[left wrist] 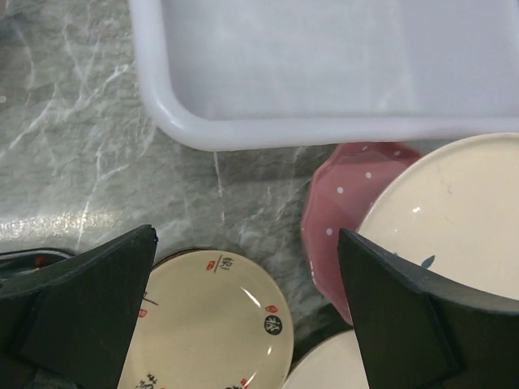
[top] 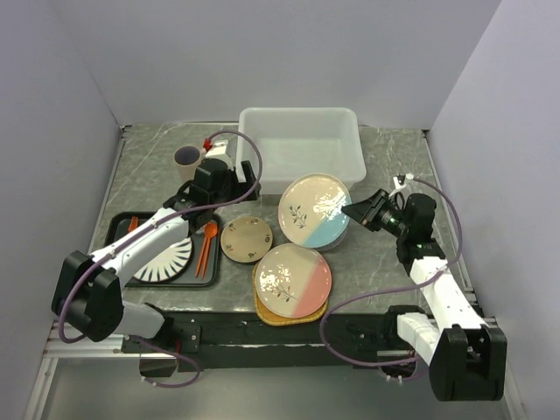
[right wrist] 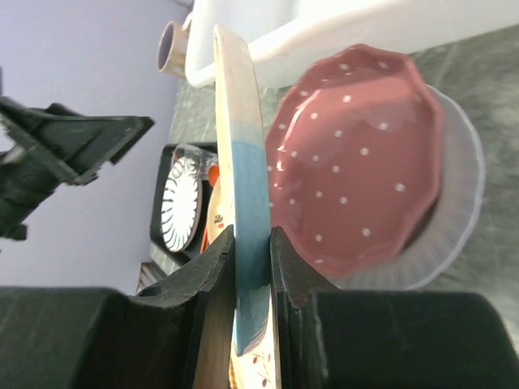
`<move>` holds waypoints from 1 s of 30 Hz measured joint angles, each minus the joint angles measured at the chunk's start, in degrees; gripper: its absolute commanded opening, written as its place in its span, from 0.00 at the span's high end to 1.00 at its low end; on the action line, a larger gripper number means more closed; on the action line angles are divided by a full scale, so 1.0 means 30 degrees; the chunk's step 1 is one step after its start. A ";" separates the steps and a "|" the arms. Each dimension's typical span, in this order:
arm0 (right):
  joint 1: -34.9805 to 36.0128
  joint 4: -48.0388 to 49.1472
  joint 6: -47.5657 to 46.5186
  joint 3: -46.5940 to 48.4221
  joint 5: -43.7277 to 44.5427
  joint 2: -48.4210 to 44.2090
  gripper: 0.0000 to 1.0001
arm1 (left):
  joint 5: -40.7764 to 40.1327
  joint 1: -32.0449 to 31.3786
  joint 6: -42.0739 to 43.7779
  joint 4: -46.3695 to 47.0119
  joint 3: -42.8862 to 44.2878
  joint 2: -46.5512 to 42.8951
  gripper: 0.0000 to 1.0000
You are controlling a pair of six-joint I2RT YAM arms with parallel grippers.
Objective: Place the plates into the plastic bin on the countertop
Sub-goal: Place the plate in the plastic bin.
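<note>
Working over the grey-green marble desk (top: 149,175); step in hand, by the look of it, carrying one plate to the white plastic bin (top: 300,112) at the back middle. Holding the cream-and-blue plate (top: 315,210) by its right rim, right gripper (top: 357,211) with fingers closed on it edge-on, lifted clear of the pink dotted plate (right wrist: 357,162) and the white plate (right wrist: 462,186) beneath, just in front of the bin's near right corner. To do it well: keep the pinch firm, having only a thin bite of rim, guarding against a swing or slip of the glazed plate; raise above the near wall before going forward; level out over the bin floor and lower close before letting go, never dropping from height. Mind the left gripper (left wrist: 247,267), fingers spread wide and gripping nothing, hovering by the bin's near left corner above the small tan plate (top: 246,238); keep the two arms apart. Not yet binned, besides those named: the cream-and-pink plate (top: 292,280) stacked on an orange plate (top: 289,318) at the near edge. As for containers: nothing visible inside the bin; on the black tray (top: 120,226) at the left, a white ribbed plate (top: 171,261) and orange cutlery (top: 208,245); behind the tray, a cup (top: 186,160), contents impossible to tell.
</note>
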 measured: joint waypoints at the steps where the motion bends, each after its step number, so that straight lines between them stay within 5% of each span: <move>1: 0.0233 0.0087 0.0022 0.0182 0.0000 0.0262 1.00 | 0.0124 0.0182 0.0000 0.0000 -0.0117 0.0000 0.01; 30: 0.2280 0.2193 0.1545 0.9697 0.0663 0.9836 1.00 | 0.1246 0.1931 0.0357 0.0095 -0.1231 -0.0998 0.01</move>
